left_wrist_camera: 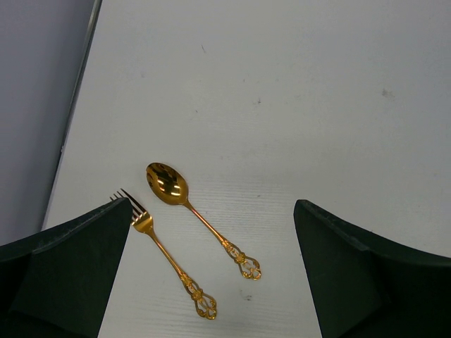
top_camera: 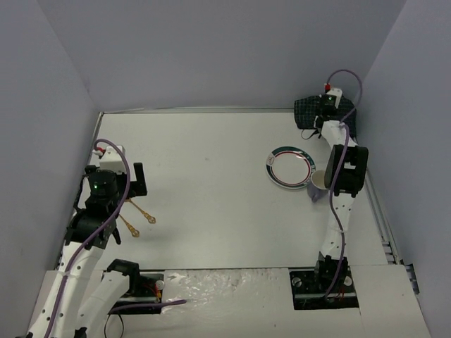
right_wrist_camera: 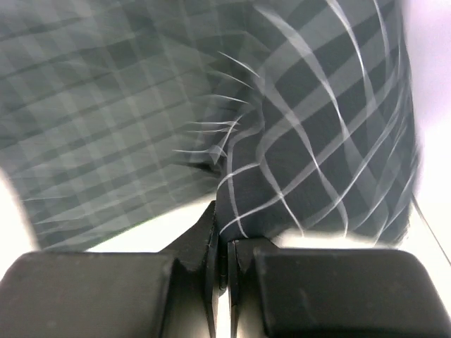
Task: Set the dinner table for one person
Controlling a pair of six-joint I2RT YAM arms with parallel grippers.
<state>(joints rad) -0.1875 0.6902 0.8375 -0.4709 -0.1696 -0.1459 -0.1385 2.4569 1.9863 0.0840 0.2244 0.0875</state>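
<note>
I see the flat white surface [top_camera: 211,190] evenly, softly lit, shadows faint. My right wrist view smears the dark green checked cloth [right_wrist_camera: 317,105] with blur. Highlights glint on the gold metal spoon [left_wrist_camera: 168,184].

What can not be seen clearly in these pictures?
Cup, top view: partly hidden by the right arm.
Fork tines, left wrist view: partly behind a finger of the left gripper.
Checked cloth, right wrist view: blurred, cut off by the edges.
Same cloth, top view: partly covered by the right gripper.
</note>
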